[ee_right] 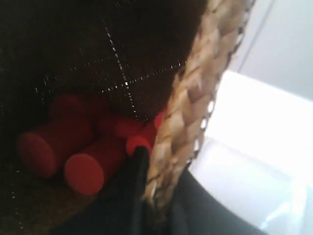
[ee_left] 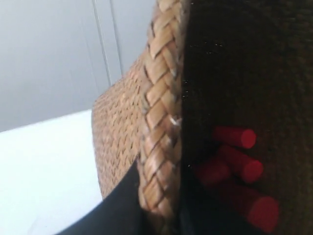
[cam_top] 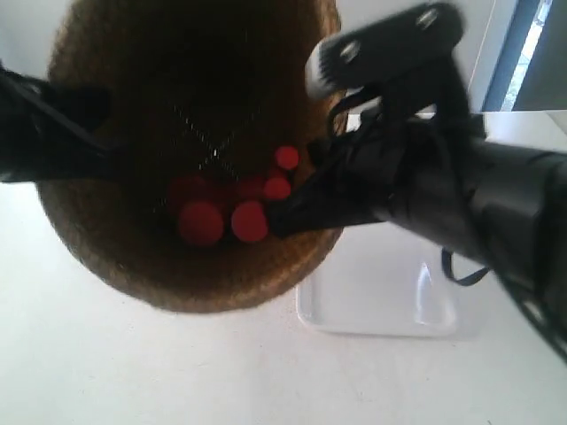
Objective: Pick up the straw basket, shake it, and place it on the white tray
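The straw basket (cam_top: 190, 266) is held up in the air, tilted with its mouth toward the exterior camera. Several red cylinders (cam_top: 202, 221) lie inside it. My left gripper (ee_left: 159, 210) is shut on the braided rim (ee_left: 159, 122), one finger (ee_left: 117, 205) outside the wall and one inside. My right gripper (ee_right: 159, 196) is shut on the opposite rim (ee_right: 195, 93), with its inner finger (ee_right: 134, 181) beside the red cylinders (ee_right: 83, 171). The white tray (cam_top: 390, 297) lies on the table below and to the exterior view's right of the basket, partly covered by it.
A white table (cam_top: 133, 363) spreads under the basket. The arm at the exterior view's right (cam_top: 443, 177) crosses above the tray. Pale wall panels (ee_left: 58, 54) stand behind, and a window frame (cam_top: 523, 53) is at the far right.
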`<act>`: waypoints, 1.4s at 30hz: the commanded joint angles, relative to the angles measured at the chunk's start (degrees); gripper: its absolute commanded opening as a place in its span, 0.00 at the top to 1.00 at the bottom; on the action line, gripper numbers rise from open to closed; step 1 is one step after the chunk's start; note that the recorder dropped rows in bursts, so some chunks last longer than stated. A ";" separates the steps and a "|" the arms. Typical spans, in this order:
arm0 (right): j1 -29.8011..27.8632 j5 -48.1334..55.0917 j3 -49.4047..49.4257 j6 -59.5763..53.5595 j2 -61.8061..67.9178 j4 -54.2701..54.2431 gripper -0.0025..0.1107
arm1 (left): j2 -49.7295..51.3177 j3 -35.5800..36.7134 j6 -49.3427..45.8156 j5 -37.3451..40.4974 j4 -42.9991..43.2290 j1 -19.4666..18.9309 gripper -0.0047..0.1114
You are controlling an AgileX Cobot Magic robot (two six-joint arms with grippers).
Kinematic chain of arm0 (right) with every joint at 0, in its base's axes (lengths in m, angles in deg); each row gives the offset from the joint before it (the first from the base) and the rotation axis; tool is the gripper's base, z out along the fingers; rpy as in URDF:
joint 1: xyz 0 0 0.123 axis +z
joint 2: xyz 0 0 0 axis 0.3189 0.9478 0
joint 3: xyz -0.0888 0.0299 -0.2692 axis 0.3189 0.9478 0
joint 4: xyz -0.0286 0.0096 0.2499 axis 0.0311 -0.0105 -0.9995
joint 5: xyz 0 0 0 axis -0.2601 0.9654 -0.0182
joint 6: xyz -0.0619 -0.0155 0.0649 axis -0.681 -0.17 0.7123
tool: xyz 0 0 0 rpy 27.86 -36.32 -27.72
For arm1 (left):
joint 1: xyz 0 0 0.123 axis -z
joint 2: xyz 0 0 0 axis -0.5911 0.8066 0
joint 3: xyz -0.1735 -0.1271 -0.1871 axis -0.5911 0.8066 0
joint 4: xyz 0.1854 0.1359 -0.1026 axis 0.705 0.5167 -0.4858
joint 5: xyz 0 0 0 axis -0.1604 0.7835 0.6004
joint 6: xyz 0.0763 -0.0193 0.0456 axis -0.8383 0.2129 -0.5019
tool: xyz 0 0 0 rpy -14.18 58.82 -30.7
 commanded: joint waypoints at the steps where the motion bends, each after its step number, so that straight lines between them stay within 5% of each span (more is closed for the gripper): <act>1: 2.32 13.09 -1.61 -2.50 -6.19 1.68 0.98 | -5.18 -2.36 -5.16 7.34 -1.31 3.20 0.96; 6: -0.89 1.41 -1.03 -0.80 -0.14 5.74 0.98 | -0.86 0.88 4.66 -2.16 6.53 0.78 0.96; 8: -2.26 2.93 -1.31 -2.04 2.60 1.68 0.98 | 0.86 0.25 2.21 0.86 1.05 -0.08 0.96; 12: 2.19 13.90 -1.70 -0.64 -6.41 1.68 0.98 | -6.05 -1.36 -5.76 9.88 -1.17 4.85 0.96; 16: 0.22 3.85 -1.53 -0.89 -3.32 4.21 0.98 | -2.47 1.77 7.43 -5.58 9.41 2.96 0.96; 19: -2.33 5.16 -1.97 -3.91 0.11 1.68 0.98 | -1.05 0.42 2.01 2.09 1.99 0.90 0.96; 22: 0.01 17.88 -2.46 -1.49 -7.35 1.68 0.98 | -6.52 -1.12 -6.08 13.49 -1.31 3.29 0.96; 26: -1.09 3.01 -1.84 -2.45 -2.39 2.36 0.98 | -2.72 1.32 1.47 -4.08 1.11 2.20 0.96; 29: -2.60 3.41 -1.82 -4.12 1.88 1.68 0.98 | -0.02 1.01 -5.33 0.30 -1.31 1.50 0.96; 32: 1.01 12.54 -2.22 -3.46 -6.09 1.68 0.98 | -5.89 -1.24 -5.86 2.10 -1.31 5.87 0.96; 37: 0.08 4.98 -0.99 -1.96 -3.59 3.72 0.98 | -2.47 2.01 3.20 -3.73 6.90 4.71 0.96; 39: -1.26 5.31 -1.04 -2.57 0.24 1.68 0.98 | 0.12 1.54 0.57 -1.64 1.98 3.43 0.96; 42: 1.34 14.85 -1.21 -1.43 -5.77 1.68 0.98 | -3.67 -1.04 -6.50 2.82 -1.31 7.18 0.96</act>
